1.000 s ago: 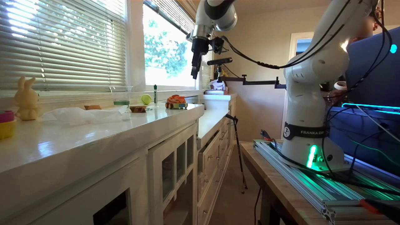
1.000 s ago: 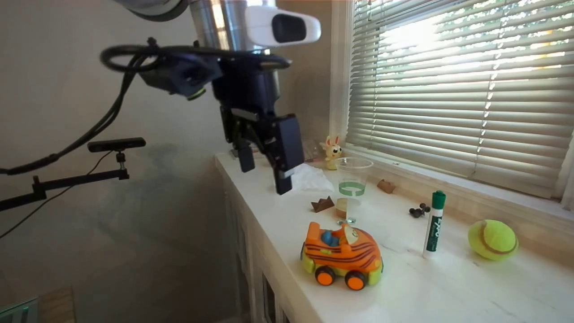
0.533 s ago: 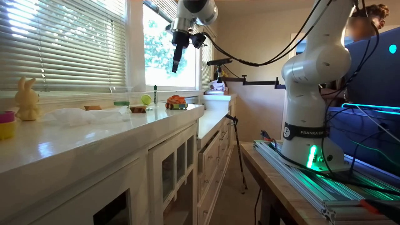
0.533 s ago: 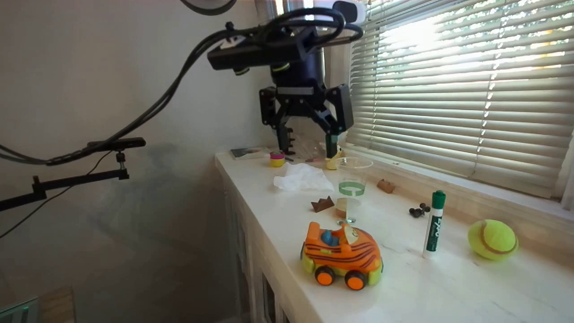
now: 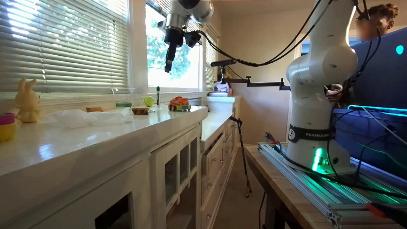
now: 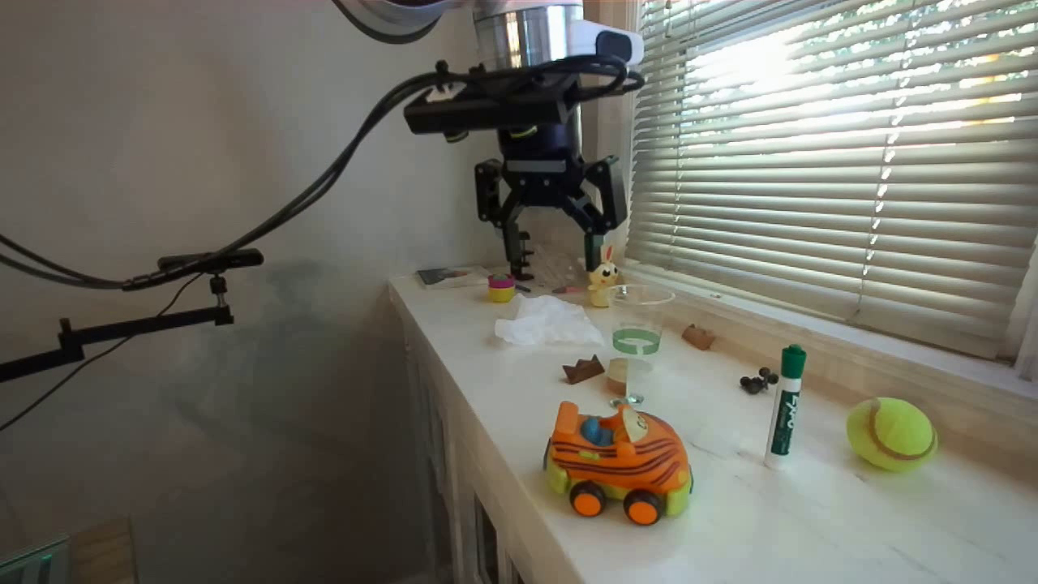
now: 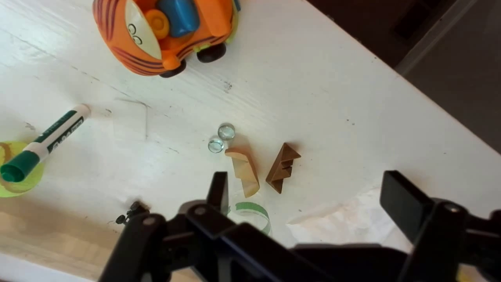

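Observation:
My gripper (image 7: 307,181) stands open with nothing between its fingers, high above the white counter. In an exterior view the gripper (image 6: 555,258) hangs over the far part of the counter. Beneath it in the wrist view lie a crumpled white tissue (image 7: 344,221), a dark brown folded piece (image 7: 281,168) and a lighter tan piece (image 7: 245,172). Two clear glass beads (image 7: 226,131) sit beside the tan piece. A clear cup with a green band (image 7: 252,207) is partly hidden by the left finger. Farther off are an orange toy car (image 7: 172,35) and a green-capped marker (image 7: 47,141).
A tennis ball (image 6: 890,434) and a small dark cluster (image 6: 758,380) lie near the window blinds (image 6: 827,178). A rabbit figure (image 6: 602,282) and a pink-yellow tub (image 6: 501,289) stand at the far end. A bracket-mounted camera (image 5: 224,62) juts out near the arm.
My gripper has moved along the counter toward the rabbit end and turned, so both fingers now show side by side. It stays open. The objects on the counter have not moved.

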{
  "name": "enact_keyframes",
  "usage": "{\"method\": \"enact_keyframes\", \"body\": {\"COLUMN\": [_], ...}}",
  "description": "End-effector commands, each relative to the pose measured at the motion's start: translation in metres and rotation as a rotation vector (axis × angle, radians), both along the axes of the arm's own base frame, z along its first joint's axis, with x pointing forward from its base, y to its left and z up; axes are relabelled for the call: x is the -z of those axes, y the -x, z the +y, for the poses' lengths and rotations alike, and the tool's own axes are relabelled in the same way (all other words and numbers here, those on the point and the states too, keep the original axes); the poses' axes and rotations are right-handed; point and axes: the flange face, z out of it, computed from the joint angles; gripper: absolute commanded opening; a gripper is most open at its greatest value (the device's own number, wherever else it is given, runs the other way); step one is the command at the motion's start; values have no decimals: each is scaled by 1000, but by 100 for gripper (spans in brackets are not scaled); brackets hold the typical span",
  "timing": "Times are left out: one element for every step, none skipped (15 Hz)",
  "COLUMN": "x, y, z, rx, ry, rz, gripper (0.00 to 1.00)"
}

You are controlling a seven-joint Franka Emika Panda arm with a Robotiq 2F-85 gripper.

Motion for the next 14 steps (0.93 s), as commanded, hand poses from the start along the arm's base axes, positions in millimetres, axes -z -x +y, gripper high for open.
{"method": "enact_keyframes", "body": {"x": [-1, -1, -1, -1, -2, -5, -9, -15, -21, -27, -32, -35, -38, -39], "y": [0, 0, -1, -6, -11, -19, -25, -32, -41, -50, -57, -64, -71, -77], "z": [-1, -1, -2, -4, -7, -11, -15, -20, -24, -29, -34, -40, -45, -51], "rx": [1, 2, 19, 27, 33, 39, 40, 44, 52, 64, 78, 89, 106, 121], "ry": [0, 0, 7, 7, 18, 29, 42, 54, 69, 82, 89, 94, 95, 94], "rz": [1, 0, -6, -13, -22, -38, -60, -83, -101, -114, -125, -136, -138, -139], "gripper": [100, 100, 100, 100, 100, 100, 100, 100, 100, 100, 100, 100, 100, 100]}}
